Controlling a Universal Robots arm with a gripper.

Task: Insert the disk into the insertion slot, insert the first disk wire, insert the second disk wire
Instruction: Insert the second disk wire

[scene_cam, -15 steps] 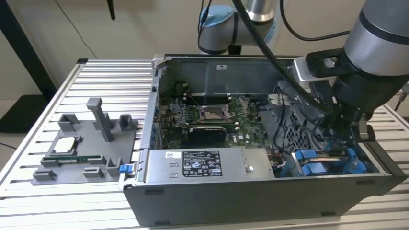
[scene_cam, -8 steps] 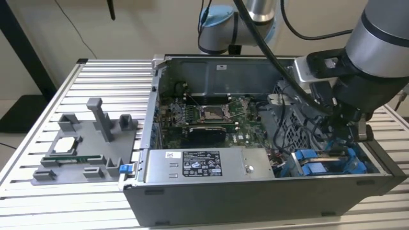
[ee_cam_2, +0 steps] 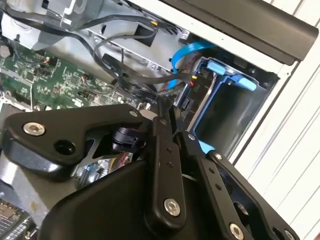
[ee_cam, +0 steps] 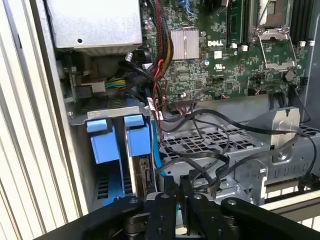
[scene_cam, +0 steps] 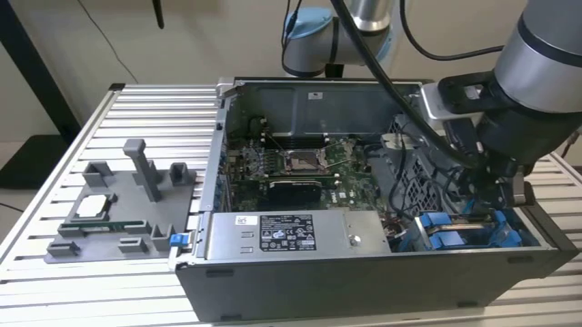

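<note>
Arm (scene_cam: pixel 536 68): entered from exterior view's upper right, wrist bent downward. Gripper (ee_cam: pixel 179 187): black, pointed down; fingers (ee_cam_2: pixel 165 150) drawn together, near parallel, narrow gap between tips in both wrist views. Nothing bulky seen between them.

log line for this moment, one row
gripper: shut, over drive cage | disk: seated in slot | black wires: loose beside fingertips | power supply: untouched

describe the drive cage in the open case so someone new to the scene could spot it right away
Start at the open computer case on the slatted table, then go to its corner at the exterior view's right, beside the silver labelled power supply box. The drive cage is the grey sheet-metal bay under the gripper. Bright blue plastic drive fronts set it apart from the green motherboard.
</note>
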